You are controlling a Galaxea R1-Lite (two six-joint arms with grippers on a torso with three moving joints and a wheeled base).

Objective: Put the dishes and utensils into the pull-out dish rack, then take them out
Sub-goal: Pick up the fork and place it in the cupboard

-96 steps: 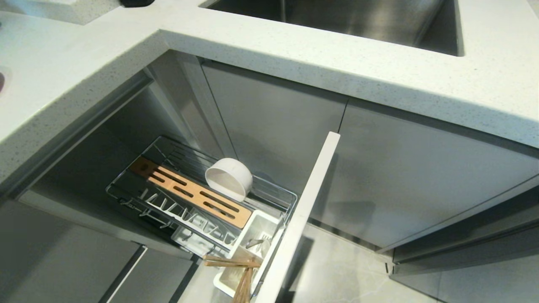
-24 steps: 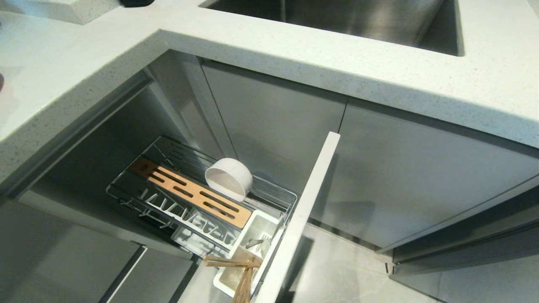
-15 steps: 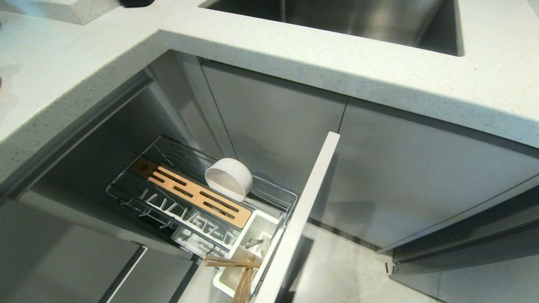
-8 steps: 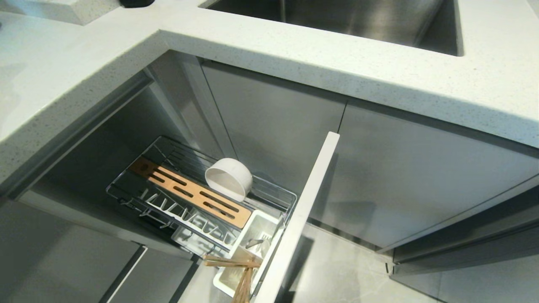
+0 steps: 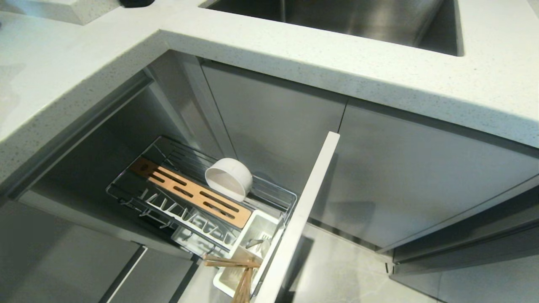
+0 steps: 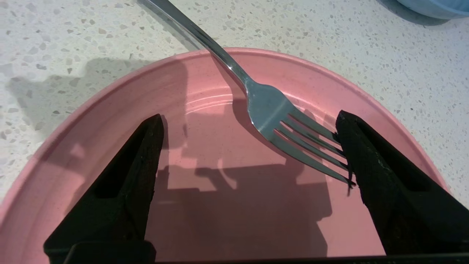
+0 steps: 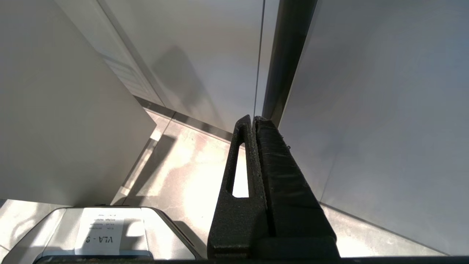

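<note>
The left gripper (image 6: 249, 146) hangs over the wide, shallow pink plate (image 6: 91, 121) on the speckled white countertop (image 6: 66, 33), fingers spread wide and holding nothing. A slim silver metal fork (image 6: 263, 106) lies across the plate, tines touching one finger (image 6: 370, 172), its long axis slanting out over the far rim. Out in the pull-out chrome wire dish rack (image 5: 126, 189) lean the small round white bowl (image 5: 229, 179) and light wooden chopsticks (image 5: 242, 273). The right gripper (image 7: 254, 121) is parked by the cabinet, fingers pressed together.
</note>
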